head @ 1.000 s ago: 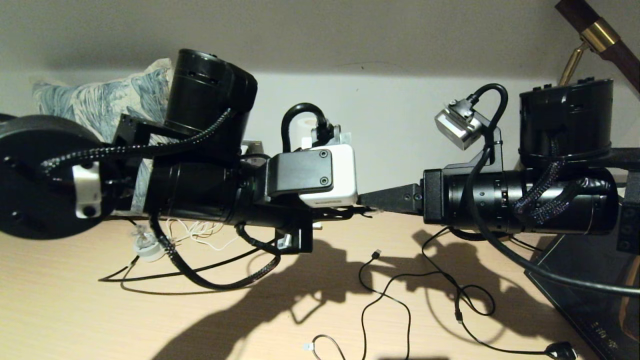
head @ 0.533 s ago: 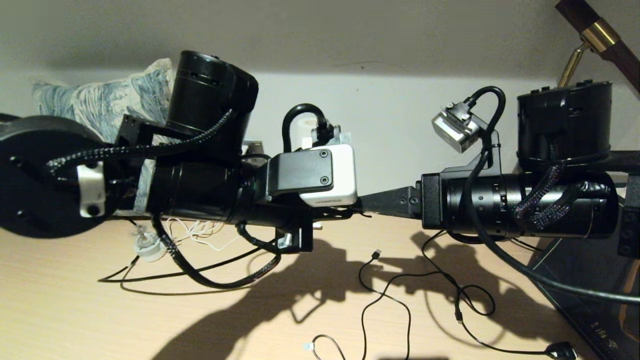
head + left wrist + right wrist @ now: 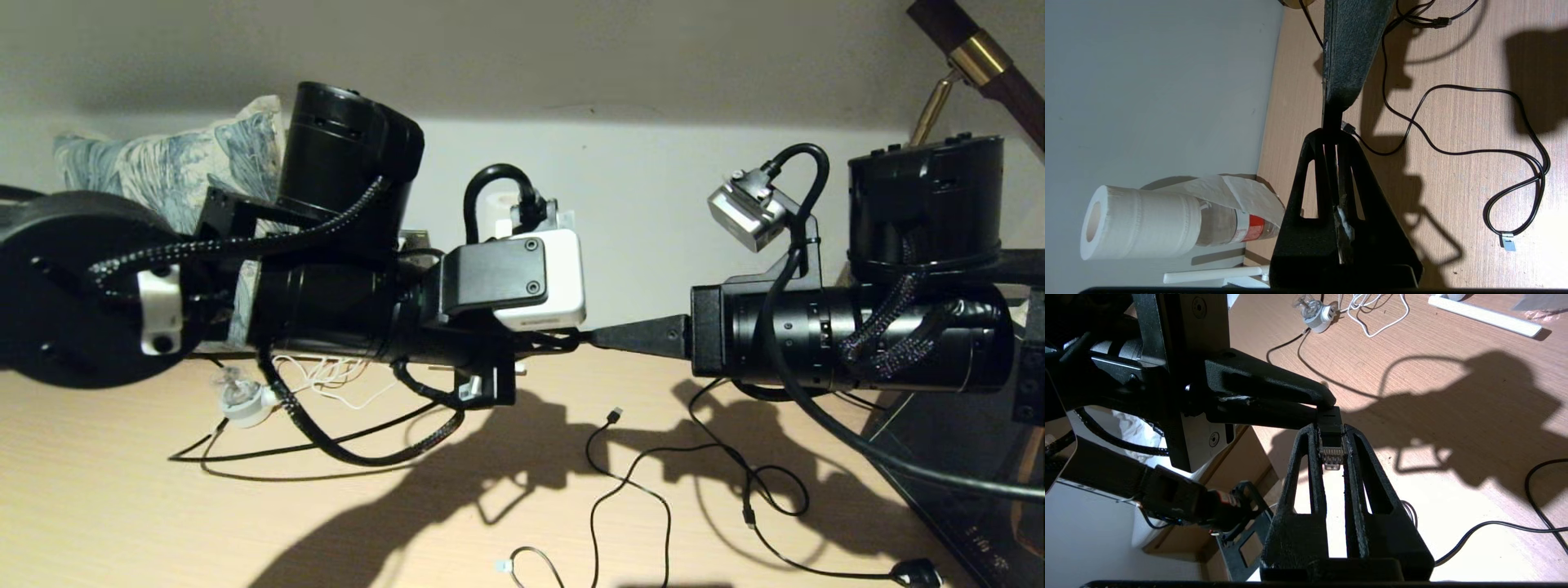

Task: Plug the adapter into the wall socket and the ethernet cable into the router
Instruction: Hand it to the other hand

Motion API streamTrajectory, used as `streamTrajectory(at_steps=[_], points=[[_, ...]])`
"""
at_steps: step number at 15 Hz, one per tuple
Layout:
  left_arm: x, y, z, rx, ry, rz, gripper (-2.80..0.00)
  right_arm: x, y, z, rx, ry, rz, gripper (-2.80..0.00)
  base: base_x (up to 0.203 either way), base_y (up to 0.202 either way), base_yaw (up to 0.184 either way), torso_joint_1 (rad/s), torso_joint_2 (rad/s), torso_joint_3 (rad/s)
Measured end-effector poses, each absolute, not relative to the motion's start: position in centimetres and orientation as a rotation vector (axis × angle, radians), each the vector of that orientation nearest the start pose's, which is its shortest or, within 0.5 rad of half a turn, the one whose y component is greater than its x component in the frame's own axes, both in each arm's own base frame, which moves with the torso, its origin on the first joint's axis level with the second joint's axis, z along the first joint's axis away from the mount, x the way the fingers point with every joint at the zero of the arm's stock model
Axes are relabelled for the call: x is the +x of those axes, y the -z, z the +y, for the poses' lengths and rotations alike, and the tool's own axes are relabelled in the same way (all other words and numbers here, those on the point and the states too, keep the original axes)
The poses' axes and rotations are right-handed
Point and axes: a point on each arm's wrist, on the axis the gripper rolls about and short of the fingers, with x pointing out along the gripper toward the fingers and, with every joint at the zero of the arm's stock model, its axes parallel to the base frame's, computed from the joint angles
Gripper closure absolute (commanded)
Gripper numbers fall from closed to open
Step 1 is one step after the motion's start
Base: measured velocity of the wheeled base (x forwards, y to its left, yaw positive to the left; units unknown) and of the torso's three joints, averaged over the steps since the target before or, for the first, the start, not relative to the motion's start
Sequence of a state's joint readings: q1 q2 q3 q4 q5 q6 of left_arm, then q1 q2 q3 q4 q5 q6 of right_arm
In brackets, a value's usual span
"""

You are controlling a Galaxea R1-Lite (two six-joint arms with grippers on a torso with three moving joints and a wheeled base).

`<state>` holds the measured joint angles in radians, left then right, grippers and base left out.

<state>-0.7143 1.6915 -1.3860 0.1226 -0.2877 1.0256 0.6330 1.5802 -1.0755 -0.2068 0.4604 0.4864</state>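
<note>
The ethernet cable's clear clip connector (image 3: 1331,455) hangs above the table between both arms, which meet tip to tip in the head view. My right gripper (image 3: 1332,430) is shut on the connector's sides. My left gripper (image 3: 1331,132) is shut on the black boot and cable just behind it, and its fingers (image 3: 1265,381) show in the right wrist view. The rest of the thin black cable (image 3: 245,451) trails over the table. One white router antenna (image 3: 1486,316) lies on the table. A thin white cord (image 3: 326,380) shows, but the adapter cube is hidden. The wall socket is out of view.
A round white-and-grey plug-like thing (image 3: 245,400) lies by the white cord. A black USB cable (image 3: 629,482) and a black mains plug (image 3: 914,572) lie front right. A paper roll on a bottle (image 3: 1139,222) stands by the wall. A dark slanted panel (image 3: 939,482) sits right.
The left arm has edged slightly to the right, and the black cable on the table slid a little right with it. Both grips look the same.
</note>
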Motion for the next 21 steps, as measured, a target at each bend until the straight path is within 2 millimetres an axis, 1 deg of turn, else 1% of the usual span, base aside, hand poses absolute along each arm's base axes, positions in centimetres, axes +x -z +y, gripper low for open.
streamTrajectory(at_steps=[5,6,10,13,15,17,19,21], points=[[23.7,-27.4,-21.4,1.013,1.128,-0.108,0.0,22.6,-25.2,17.8,0.406,-0.984,0.571,0.0,0.0,0.0,0.0,0.0,0.0,0.0],[23.7,-27.4,-21.4,1.012,1.128,-0.108,-2.8,22.6,-25.2,17.8,0.406,-0.985,0.571,0.0,0.0,0.0,0.0,0.0,0.0,0.0],[23.7,-27.2,-21.4,0.985,1.127,-0.09,-2.8,22.6,-25.1,17.8,0.416,-0.981,0.581,0.0,0.0,0.0,0.0,0.0,0.0,0.0],[23.7,-27.6,-21.0,0.968,1.081,-0.183,-2.8,22.8,-25.6,17.5,0.5,-0.954,0.602,0.0,0.0,0.0,0.0,0.0,0.0,0.0],[23.4,-28.0,-20.5,0.962,1.047,-0.276,-2.8,23.3,-26.8,17.2,0.591,-0.931,0.603,0.0,0.0,0.0,0.0,0.0,0.0,0.0],[23.3,-28.4,-20.1,0.987,1.013,-0.388,-2.8,23.7,-28.4,17.0,0.712,-0.916,0.634,0.0,0.0,0.0,0.0,0.0,0.0,0.0],[23.6,-28.8,-19.7,0.984,0.984,-0.526,-2.8,24.1,-30.0,16.9,0.815,-0.926,0.712,0.0,0.0,0.0,0.0,0.0,0.0,0.0],[23.9,-28.5,-19.6,0.978,0.975,-0.674,-2.8,24.7,-31.5,16.3,0.932,-0.953,0.827,0.0,0.0,0.0,0.0,0.0,0.0,0.0]])
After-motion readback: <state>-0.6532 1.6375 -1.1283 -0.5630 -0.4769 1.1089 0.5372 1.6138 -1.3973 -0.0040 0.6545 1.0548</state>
